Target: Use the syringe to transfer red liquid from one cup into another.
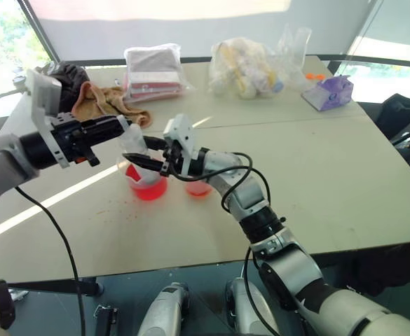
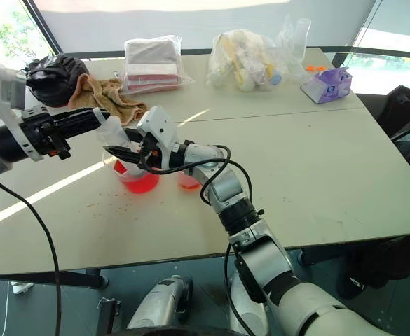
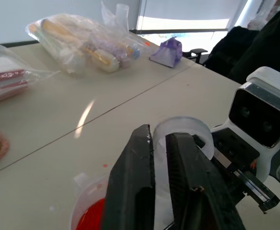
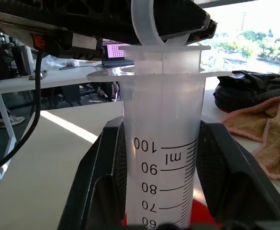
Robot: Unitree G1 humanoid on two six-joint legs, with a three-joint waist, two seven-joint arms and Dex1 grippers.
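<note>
1. scene first: the syringe (image 4: 161, 143) stands upright over the big cup (image 1: 147, 183), a bit left of centre in the left eye view. its lower end dips down into that cup, though i can't see the tip itself. the barrel looks empty down to the lowest marks visible in the right wrist view.
2. the right gripper (image 4: 161, 191) has its two black fingers pinching the syringe barrel, one on each side, around the upper printed marks. the barrel fills the gap between them.
3. the left gripper (image 1: 124, 126) comes in from the left of the frame, level, and its fingers are pressed together on the white ring at the top of the plunger (image 3: 180, 132). looks like a pinch on the ring's rim rather than a finger through it.
4. the red liquid (image 1: 148, 190) sits in the bottom of the big cup. the small cup (image 1: 198, 187) is just beside it on the right, with a paler bit of red in it. some red drips dot the table (image 1: 331, 175) in front of the cups.
5. so my read: this is the draw step. plunger looks fully pushed in and nothing is drawn up yet.
6. next move, i'd guess: left gripper pulls the plunger straight up while the right keeps the barrel steady and the tip under the liquid. pulling off-axis could tilt the syringe or tip the cup, and that ring grip looks thin, so it might slip.
</note>
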